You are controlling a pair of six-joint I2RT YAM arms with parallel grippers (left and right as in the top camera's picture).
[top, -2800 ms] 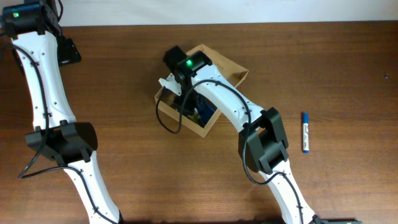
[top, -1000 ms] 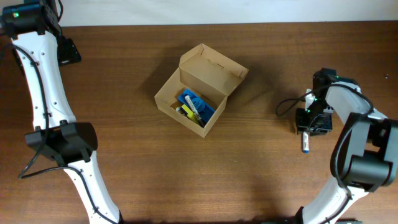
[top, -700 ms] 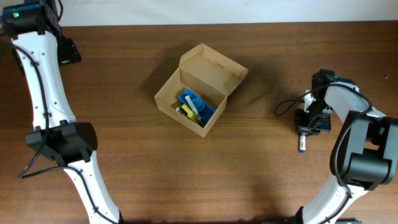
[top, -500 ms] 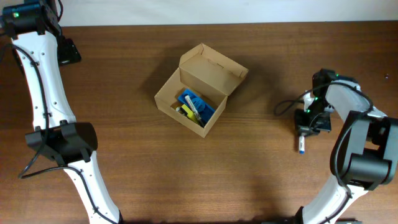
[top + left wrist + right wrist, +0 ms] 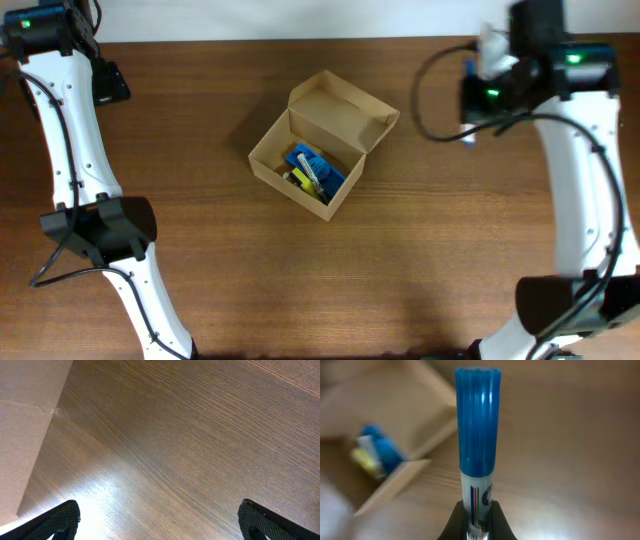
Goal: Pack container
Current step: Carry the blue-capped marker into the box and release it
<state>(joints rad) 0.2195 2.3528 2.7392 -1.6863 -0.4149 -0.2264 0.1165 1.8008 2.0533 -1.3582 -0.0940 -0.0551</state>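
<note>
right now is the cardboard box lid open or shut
Open. In the overhead view the container has its flap lid folded back, with blue and yellow items visible inside.

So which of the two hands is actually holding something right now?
The right hand, shut on the blue-capped marker; the left hand is open and holds nothing.

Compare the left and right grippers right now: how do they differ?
The left gripper is wide open and empty; the right gripper is shut on the marker. The left gripper sits by the table edge, far from the box; the right gripper is off the box's right side, with the box in its camera view. Shared: neither touches the box.
</note>
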